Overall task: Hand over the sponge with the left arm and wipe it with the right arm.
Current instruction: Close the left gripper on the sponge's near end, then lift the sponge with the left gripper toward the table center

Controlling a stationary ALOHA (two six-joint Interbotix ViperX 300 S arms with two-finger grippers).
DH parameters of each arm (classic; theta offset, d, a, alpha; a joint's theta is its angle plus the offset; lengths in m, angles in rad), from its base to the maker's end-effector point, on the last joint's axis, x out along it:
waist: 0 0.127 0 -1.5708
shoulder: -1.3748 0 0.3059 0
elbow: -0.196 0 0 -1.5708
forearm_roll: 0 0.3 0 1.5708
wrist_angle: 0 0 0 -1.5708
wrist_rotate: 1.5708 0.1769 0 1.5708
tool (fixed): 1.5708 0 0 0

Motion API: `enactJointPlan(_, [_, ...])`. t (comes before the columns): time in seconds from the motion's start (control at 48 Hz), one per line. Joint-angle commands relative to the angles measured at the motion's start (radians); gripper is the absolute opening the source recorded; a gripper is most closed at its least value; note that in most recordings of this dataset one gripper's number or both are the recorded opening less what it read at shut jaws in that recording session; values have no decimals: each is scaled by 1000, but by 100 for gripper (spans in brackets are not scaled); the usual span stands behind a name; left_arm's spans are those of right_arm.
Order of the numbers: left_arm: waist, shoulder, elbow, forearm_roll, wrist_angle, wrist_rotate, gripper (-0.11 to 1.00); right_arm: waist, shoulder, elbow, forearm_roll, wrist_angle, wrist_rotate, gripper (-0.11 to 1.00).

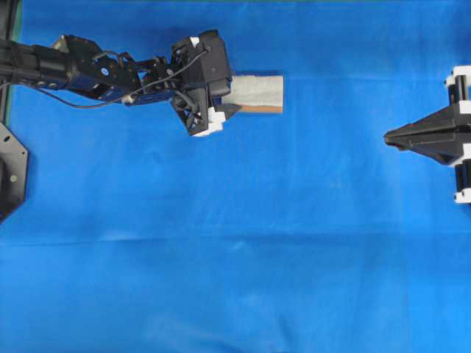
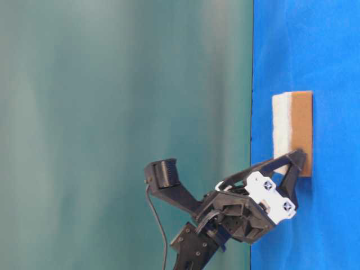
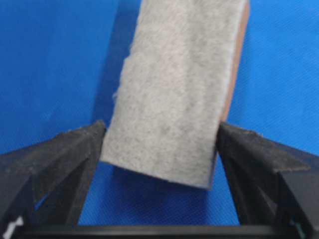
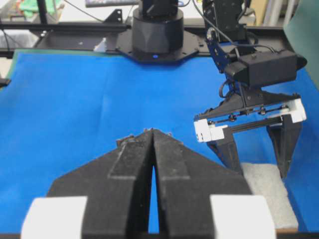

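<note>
1. Left gripper (image 3: 159, 149) spread wide, one finger (image 3: 65, 154) on each long side of the sponge (image 1: 254, 93), nothing clamped yet. Sponge flat on the blue cloth (image 1: 235, 257), pale speckled face up, orange-brown layer underneath, its near end sitting between the fingertips.
2. In the left wrist view, sponge slightly skewed between the fingers: right fingertip just beside or touching the orange edge, left fingertip just beside the pale corner. Contact too close to call.
3. Step in hand, as judged: seat and close on the sponge. Best done by advancing a little further along the sponge so more than its end sits between the pads, then lowering until the tips are close to the cloth.
4. Closing slowly advised, so the skewed block squares itself rather than pivoting out. Soft foam likely to squash; a firm squeeze needed, but not one that bends it.
5. Cloth worth watching: tips dragging on it could bunch it up under the sponge.
6. Right gripper (image 1: 394, 136) clenched tight, empty, well apart from the sponge, pointed toward it across bare cloth.
7. Grasp near one end preferable, leaving the far half free for the right gripper.
</note>
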Motion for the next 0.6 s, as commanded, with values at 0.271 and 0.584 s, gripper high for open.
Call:
enactJointPlan(0.271, [5, -21, -17, -2, 0, -14, 94, -5, 14, -25, -2, -3, 2, 0])
enactJointPlan(0.584, [-34, -114, -34, -5, 66, -51, 45, -5, 14, -25, -2, 0, 2, 0])
